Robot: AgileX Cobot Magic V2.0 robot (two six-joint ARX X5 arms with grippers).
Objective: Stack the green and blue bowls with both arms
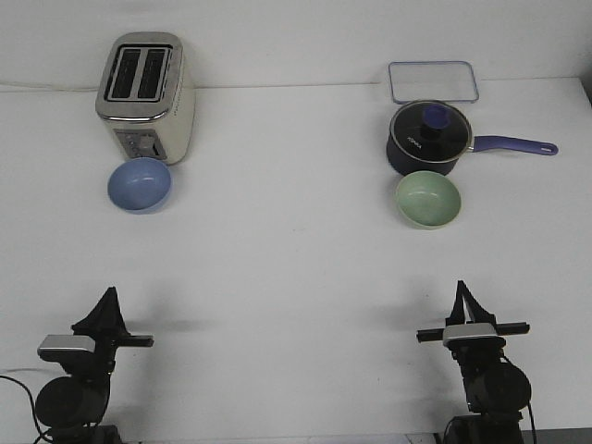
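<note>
1. A white table (296,259) fills the front view, seen from above and behind two black robot arms at its near edge.
2. The blue bowl (140,184) sits upright on the far left of the table, just in front of a cream and silver two-slot toaster (146,97) and nearly touching its base. Nothing is inside the bowl.
3. The green bowl (428,199) sits upright on the far right, just in front of a dark navy saucepan (430,139). It too holds nothing.
4. The saucepan wears a glass lid with a blue knob, and its long purple-blue handle points right. Its contents cannot be made out through the lid.
5. Behind the saucepan lies a shallow clear rectangular tray (433,81) showing only the white table through it.
6. The two bowls are well apart, one on each side of the table.
7. The left gripper (109,298) rests near the front left edge, fingers brought to a point, holding nothing.
8. The right gripper (461,294) rests near the front right edge, fingers likewise together and holding nothing.
9. Both grippers are well short of the bowls.
</note>
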